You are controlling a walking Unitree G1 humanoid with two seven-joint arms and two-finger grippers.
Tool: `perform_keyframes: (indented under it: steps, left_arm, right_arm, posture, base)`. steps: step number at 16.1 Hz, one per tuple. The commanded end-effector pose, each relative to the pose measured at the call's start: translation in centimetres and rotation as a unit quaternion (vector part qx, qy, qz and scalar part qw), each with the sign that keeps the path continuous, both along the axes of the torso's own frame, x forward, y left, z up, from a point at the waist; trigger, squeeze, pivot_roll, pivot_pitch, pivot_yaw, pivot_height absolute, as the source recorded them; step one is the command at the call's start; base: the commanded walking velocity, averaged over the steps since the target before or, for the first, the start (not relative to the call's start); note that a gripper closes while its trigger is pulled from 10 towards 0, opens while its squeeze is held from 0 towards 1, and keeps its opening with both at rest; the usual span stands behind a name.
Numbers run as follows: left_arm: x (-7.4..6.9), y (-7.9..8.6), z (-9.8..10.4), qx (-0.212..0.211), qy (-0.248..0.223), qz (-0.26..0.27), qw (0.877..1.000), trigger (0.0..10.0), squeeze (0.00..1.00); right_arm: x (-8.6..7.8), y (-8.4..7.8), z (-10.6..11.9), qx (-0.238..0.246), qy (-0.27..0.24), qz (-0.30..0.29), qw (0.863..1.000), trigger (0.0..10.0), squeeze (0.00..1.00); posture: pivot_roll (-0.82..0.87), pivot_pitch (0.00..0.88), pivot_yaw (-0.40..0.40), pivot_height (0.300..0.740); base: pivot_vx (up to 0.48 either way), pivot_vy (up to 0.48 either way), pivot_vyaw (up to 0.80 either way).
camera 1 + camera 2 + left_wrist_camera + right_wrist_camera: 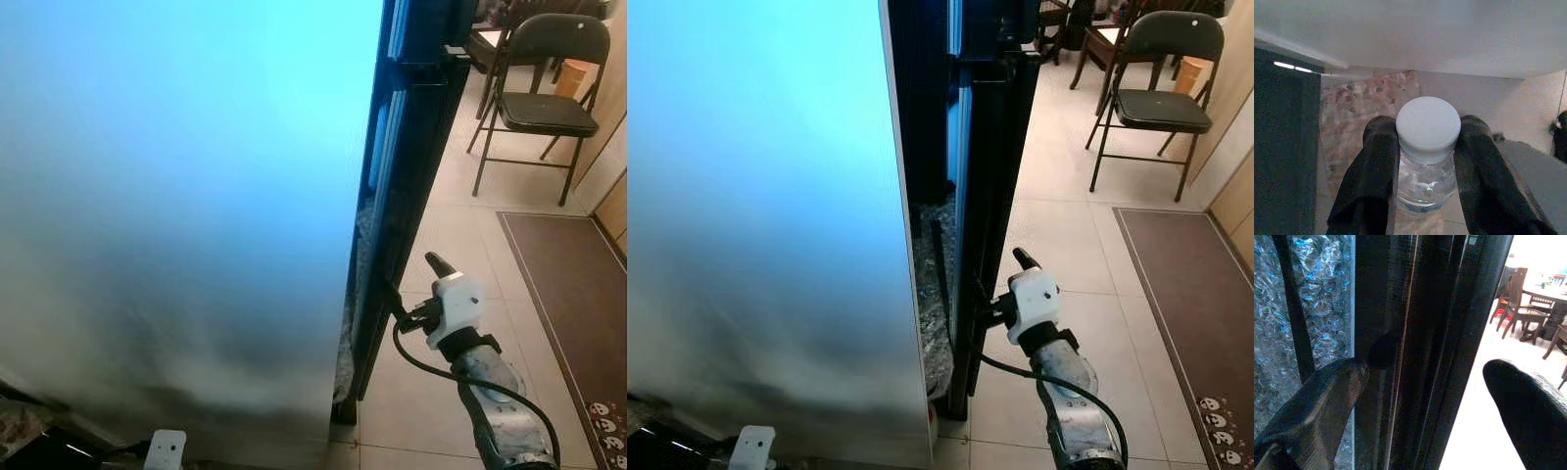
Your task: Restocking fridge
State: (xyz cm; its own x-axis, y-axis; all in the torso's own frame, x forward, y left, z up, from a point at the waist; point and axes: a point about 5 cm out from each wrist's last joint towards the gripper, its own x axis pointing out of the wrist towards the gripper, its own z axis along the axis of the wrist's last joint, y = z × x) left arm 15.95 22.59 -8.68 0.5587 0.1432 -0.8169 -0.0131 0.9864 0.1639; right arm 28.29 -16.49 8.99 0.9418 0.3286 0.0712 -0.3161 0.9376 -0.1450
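Now the right gripper (991,305) is reaching to the dark door (985,196) edge, fingers (1327,396) spread, one sitting at the inner face by the bubble wrap (1322,298), the other out over the floor (1068,206); the left gripper (1427,161) is pinching a capped bottle (1427,147) low beside the white fridge (764,215). Judging from this, the door is needing a steady outward swing; hooking deeper before pulling should be stopping a slip, and keeping the bottle upright meanwhile.

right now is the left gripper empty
No, the left gripper is shut on a clear plastic bottle with a white cap, its fingers pressing both sides.
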Motion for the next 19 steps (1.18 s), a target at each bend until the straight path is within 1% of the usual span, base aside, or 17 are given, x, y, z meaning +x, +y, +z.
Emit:
perform_keyframes:
  steps: [1,3,5,6,9,11,15,19]
  left_arm:
    - [-0.9,1.0,-0.1,0.006,0.010,0.007,1.000,10.0,0.00]
    - [-1.3,1.2,-0.2,0.007,0.013,0.009,1.000,10.0,0.00]
    - [-0.8,0.6,-0.2,0.006,0.010,0.006,1.000,10.0,0.00]
    - [-0.3,0.3,-0.1,0.004,0.005,0.004,1.000,10.0,0.00]
    - [0.4,-0.1,0.1,0.000,-0.004,0.005,1.000,10.0,0.00]
    - [0.6,-0.2,0.2,0.000,-0.008,0.005,1.000,10.0,0.00]
    - [0.7,0.0,0.3,0.002,-0.010,0.008,1.000,10.0,0.00]
    - [1.1,-0.2,0.4,0.000,-0.018,0.007,1.000,10.0,0.00]
  right_arm:
    - [-0.1,0.2,-0.4,-0.002,0.009,0.006,1.000,10.0,0.00]
    - [-0.2,0.5,-0.5,0.001,0.012,0.018,1.000,10.0,0.00]
    - [-0.1,0.6,-0.5,0.003,0.015,0.026,1.000,10.0,0.00]
    - [0.0,0.7,-0.4,0.000,0.013,0.025,1.000,10.0,0.00]
    - [0.4,0.1,-0.1,-0.008,0.002,0.006,1.000,10.0,0.00]
    - [0.6,-0.2,0.0,-0.011,0.000,-0.001,1.000,10.0,0.00]
    - [0.7,0.1,0.0,-0.007,0.000,0.008,1.000,10.0,0.00]
    - [1.6,0.4,0.6,-0.012,-0.007,0.014,1.000,10.0,0.00]
  posture:
    - [-0.09,0.000,0.023,0.740]
    - [-0.09,0.000,0.024,0.740]
    - [-0.09,0.000,0.023,0.740]
    - [-0.09,0.000,0.023,0.740]
    - [-0.09,0.000,0.019,0.740]
    - [-0.09,0.000,0.019,0.740]
    - [-0.09,0.000,0.017,0.740]
    - [-0.09,0.000,0.016,0.740]
  base:
    - [0.000,0.000,0.00]
    - [0.000,0.000,0.00]
    - [0.000,0.000,0.00]
    - [0.000,0.000,0.00]
    - [0.000,0.000,0.00]
    - [0.000,0.000,0.00]
    - [0.000,0.000,0.00]
    - [0.000,0.000,0.00]
